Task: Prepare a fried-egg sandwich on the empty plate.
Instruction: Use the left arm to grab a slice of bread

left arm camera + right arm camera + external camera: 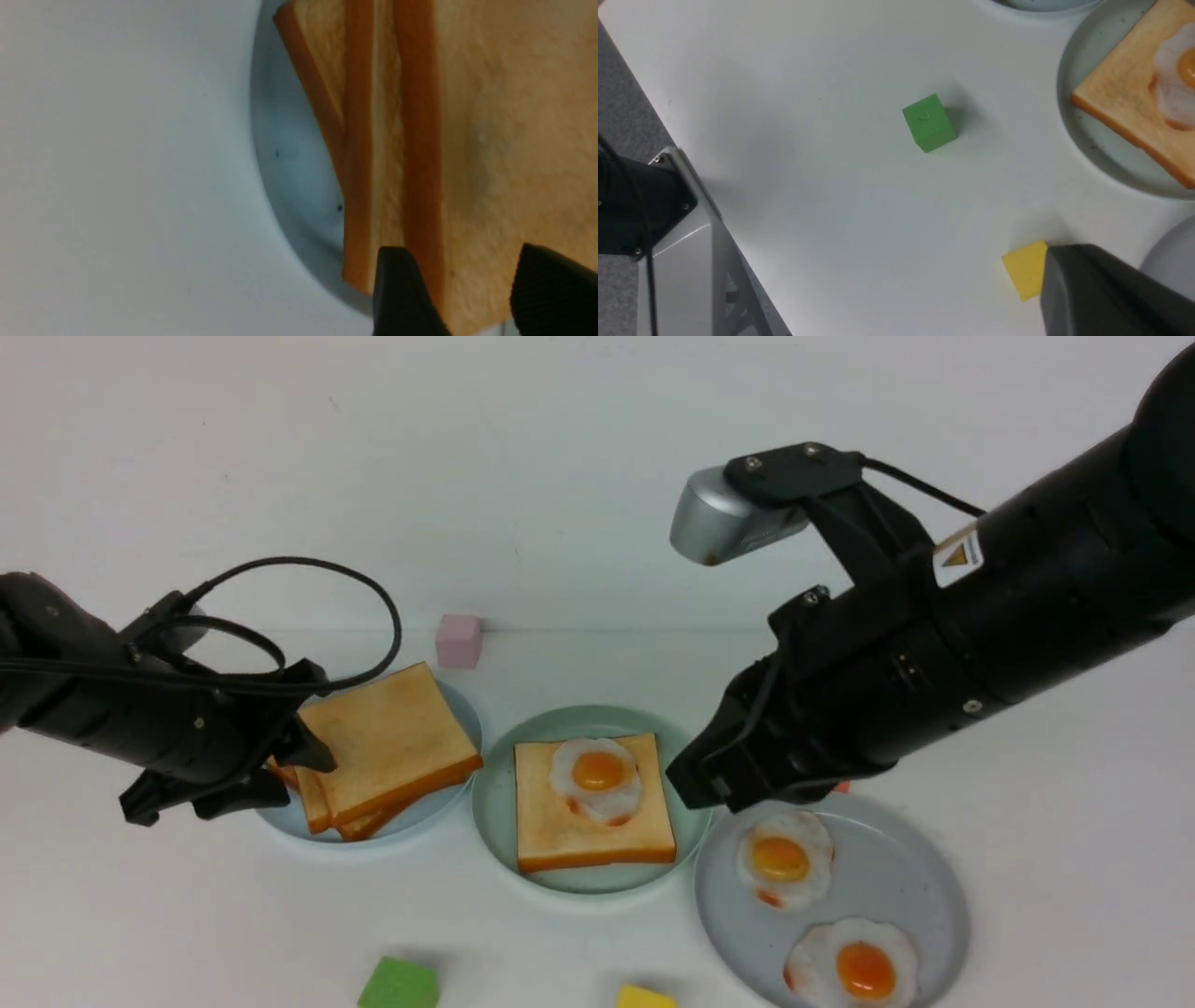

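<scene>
The mint-green plate [495, 803] holds one toast slice [579, 831] with a fried egg [597, 775] on top, uncovered. Both show in the right wrist view: plate [1083, 140], toast [1125, 98]. An askew pile of toast lies on the pale blue plate [431, 807]. My left gripper [294, 775] is open. Its fingers [397, 289] are still above the near-left edge of the top slice [387, 737], neither one under it. My right gripper [695, 784] hovers above the mint plate's right rim. It shows as one dark mass [1059, 256] and looks shut and empty.
The grey plate [887, 877] at front right holds two more fried eggs [782, 859] [854, 966]. A pink cube [458, 640] sits behind the blue plate. A green cube [400, 985] and a yellow cube [644, 999] sit near the front edge.
</scene>
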`<state>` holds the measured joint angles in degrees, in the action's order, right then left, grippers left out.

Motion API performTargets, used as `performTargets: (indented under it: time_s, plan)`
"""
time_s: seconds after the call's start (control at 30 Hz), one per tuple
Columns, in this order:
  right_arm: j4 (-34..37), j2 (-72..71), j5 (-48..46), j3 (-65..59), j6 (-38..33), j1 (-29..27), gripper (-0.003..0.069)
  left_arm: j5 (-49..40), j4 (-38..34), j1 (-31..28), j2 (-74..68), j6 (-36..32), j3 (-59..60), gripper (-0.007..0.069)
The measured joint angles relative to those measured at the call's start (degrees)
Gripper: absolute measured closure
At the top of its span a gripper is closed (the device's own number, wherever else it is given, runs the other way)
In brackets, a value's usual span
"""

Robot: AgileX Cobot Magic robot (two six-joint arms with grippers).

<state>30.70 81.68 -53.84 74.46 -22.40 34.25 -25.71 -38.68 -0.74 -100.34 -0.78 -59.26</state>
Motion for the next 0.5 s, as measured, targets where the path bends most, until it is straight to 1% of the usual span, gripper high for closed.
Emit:
performTargets:
  time_s: [0.13, 0.17, 0.2, 0.3, 0.4, 0.5]
  plan:
    - [0.5, 0.0, -0.3, 0.0, 0.0, 0.0, 0.0643, 1.8, -6.2, 0.0, -2.7, -5.2, -0.7, 0.0279]
    - [0.5, 0.0, -0.3, 0.0, 0.0, 0.0, 0.0643, 1.8, -6.2, 0.0, -2.7, -5.5, -0.7, 0.0281]
    - [0.6, 0.0, -0.6, 0.0, 0.0, 0.0, 0.0642, 2.0, -8.9, 0.0, -3.1, -7.7, -0.7, 0.0293]
    - [0.7, 0.0, -0.9, 0.0, 0.0, 0.0, 0.0642, 2.2, -12.2, 0.0, -3.2, -11.4, -0.7, 0.0311]
    - [0.7, 0.0, -1.3, 0.0, 0.9, 0.0, 0.0638, 2.9, -14.5, 0.0, -4.0, -14.0, -0.7, 0.0326]
    - [0.7, 0.0, -1.4, 0.0, 1.0, 0.0, 0.0636, 3.1, -15.2, 0.0, -5.4, -14.5, -0.7, 0.0328]
